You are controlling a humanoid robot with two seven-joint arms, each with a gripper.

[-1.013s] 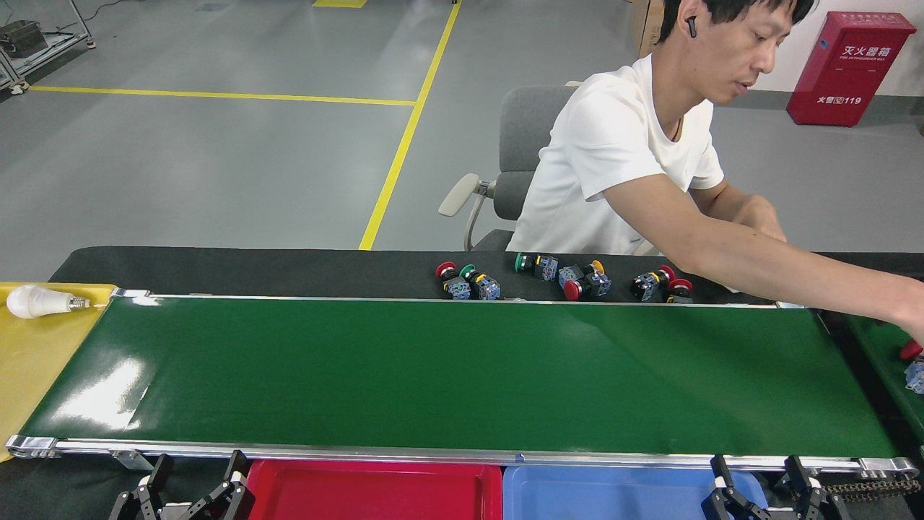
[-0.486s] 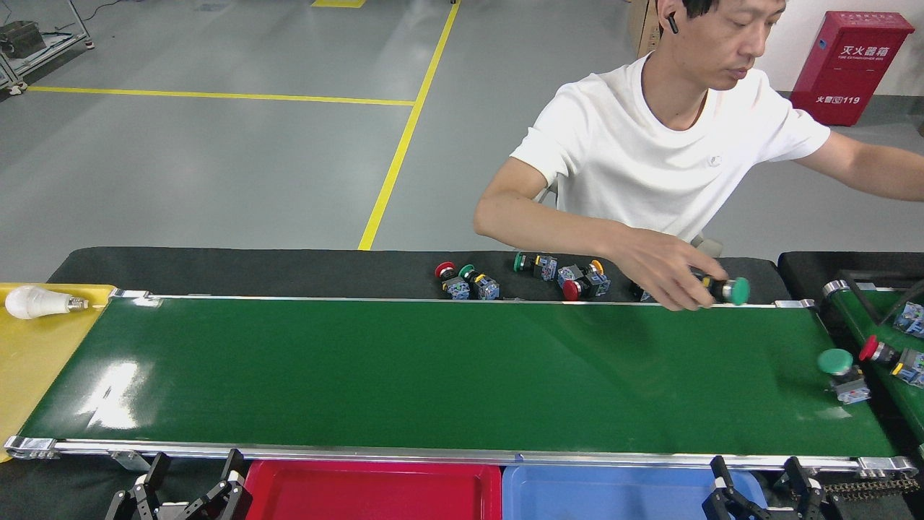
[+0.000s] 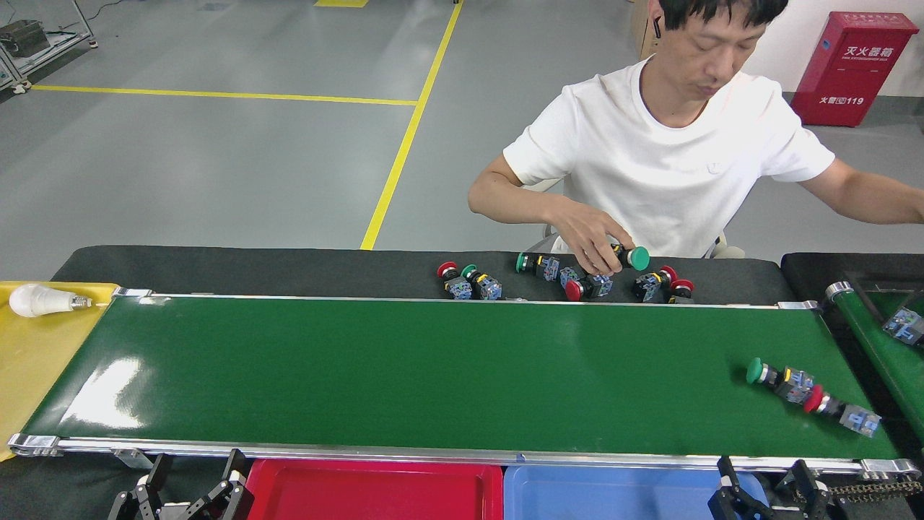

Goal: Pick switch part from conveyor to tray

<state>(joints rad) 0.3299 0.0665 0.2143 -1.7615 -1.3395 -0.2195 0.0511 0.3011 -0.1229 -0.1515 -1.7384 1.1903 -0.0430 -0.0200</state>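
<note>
Left fingers (image 3: pixel 193 482) spread apart, holding nothing; right fingers (image 3: pixel 766 485) same. Green-capped switch part (image 3: pixel 779 375) touching red-capped switch part (image 3: pixel 841 412) on long glossy dark-green conveyor (image 3: pixel 433 375), right end.

2 switch parts (image 3: pixel 812 393) newly on conveyor (image 3: pixel 433 368)

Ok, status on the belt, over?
Left end effector and right end effector open, empty, below conveyor. Green-capped switch and red-capped switch lie at its right end. Path clear.
</note>
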